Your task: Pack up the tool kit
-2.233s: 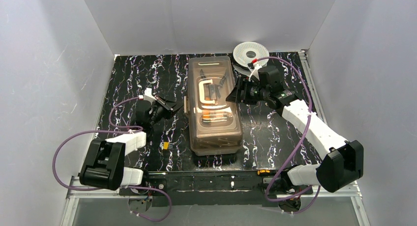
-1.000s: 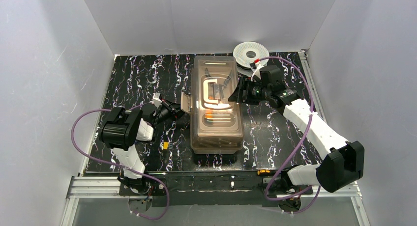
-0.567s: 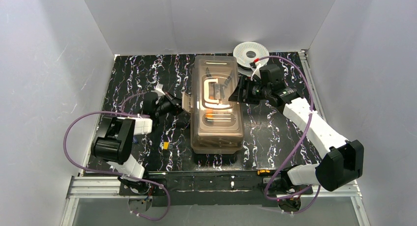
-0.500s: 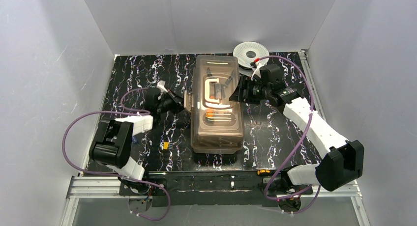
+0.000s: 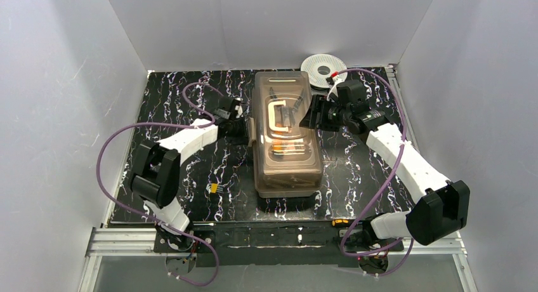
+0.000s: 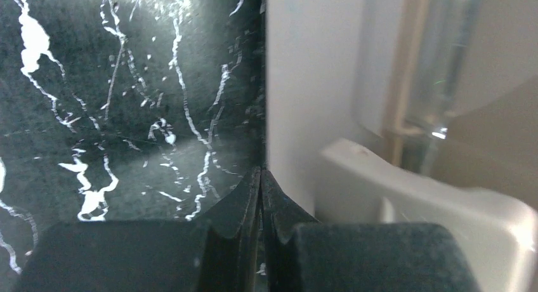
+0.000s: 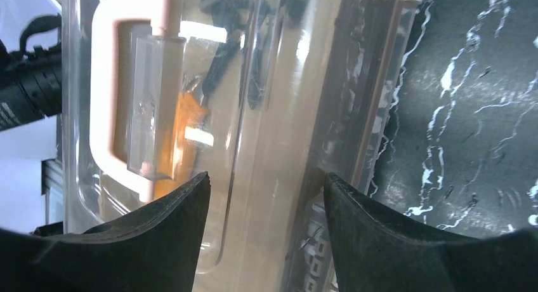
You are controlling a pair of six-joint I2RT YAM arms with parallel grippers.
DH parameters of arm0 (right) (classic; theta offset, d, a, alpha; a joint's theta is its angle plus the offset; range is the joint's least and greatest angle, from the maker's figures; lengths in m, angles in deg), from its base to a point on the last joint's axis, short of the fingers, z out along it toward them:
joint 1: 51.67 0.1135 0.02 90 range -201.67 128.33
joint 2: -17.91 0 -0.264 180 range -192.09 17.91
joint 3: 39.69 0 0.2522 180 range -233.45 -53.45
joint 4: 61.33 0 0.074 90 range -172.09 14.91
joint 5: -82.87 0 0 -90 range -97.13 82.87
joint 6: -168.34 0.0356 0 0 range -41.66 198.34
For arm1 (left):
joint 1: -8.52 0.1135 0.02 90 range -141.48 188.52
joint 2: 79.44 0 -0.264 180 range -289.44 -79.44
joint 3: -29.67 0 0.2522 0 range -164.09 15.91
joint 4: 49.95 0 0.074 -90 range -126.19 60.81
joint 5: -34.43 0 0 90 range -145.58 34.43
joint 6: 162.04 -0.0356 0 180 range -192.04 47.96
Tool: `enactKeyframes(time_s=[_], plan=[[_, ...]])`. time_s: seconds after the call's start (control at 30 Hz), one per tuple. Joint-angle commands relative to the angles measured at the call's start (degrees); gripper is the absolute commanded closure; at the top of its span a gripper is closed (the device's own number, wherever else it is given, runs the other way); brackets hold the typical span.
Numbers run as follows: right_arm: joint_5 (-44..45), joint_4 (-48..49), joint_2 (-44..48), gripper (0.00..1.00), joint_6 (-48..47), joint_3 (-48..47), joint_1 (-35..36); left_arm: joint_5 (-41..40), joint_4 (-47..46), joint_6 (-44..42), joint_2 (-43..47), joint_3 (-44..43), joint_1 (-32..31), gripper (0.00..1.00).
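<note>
The smoky-brown translucent toolbox [image 5: 287, 139] stands mid-table with its lid down and its cream handle [image 5: 274, 117] on top. Dark tools and something orange show through the lid [image 7: 190, 108]. My left gripper [image 5: 244, 127] is shut and empty, its tips [image 6: 261, 172] against the toolbox's left wall, beside a beige side latch [image 6: 444, 209]. My right gripper [image 5: 311, 117] is open and straddles the lid's right edge [image 7: 263, 178]; one finger is over the lid, the other [image 7: 387, 235] is at the outer rim. The cream handle also shows in the right wrist view [image 7: 104, 95].
A round white spool [image 5: 322, 68] lies at the back right, just behind my right wrist. A small orange piece [image 5: 214, 188] lies on the black marbled table [image 5: 171, 101] left of the toolbox's front. White walls close in the sides and back.
My left arm has turned and lowered its gripper beside the toolbox's left side. The toolbox has shifted slightly right and straightened. My right gripper has stayed at the lid's right edge.
</note>
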Motion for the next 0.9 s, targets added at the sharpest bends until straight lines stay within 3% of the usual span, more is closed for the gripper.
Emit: enactKeyframes(time_s=[0.0,0.3,0.47,0.7,0.87], plan=[[-3.9,0.77,-2.2,0.3,-1.32,-1.47,1.99,-4.84,12.89,-3.87,-4.07,-7.78,-9.07,0.95],[-2.67,0.29,-2.06,0.3,-1.7,-1.3,1.98,-14.69,19.19,-4.83,-5.47,-10.69,-9.3,0.95],[-2.94,0.81,-2.11,0.3,-1.27,-1.09,1.98,-15.29,18.72,-2.34,-6.08,-10.01,-9.31,0.95],[-4.55,3.47,-1.58,0.3,-0.09,1.23,2.02,-2.82,2.2,3.36,-1.24,-1.97,-9.31,0.96],[-9.46,7.72,-2.0,0.3,2.67,4.55,2.03,1.47,-10.66,6.03,2.96,3.61,-9.31,0.96]])
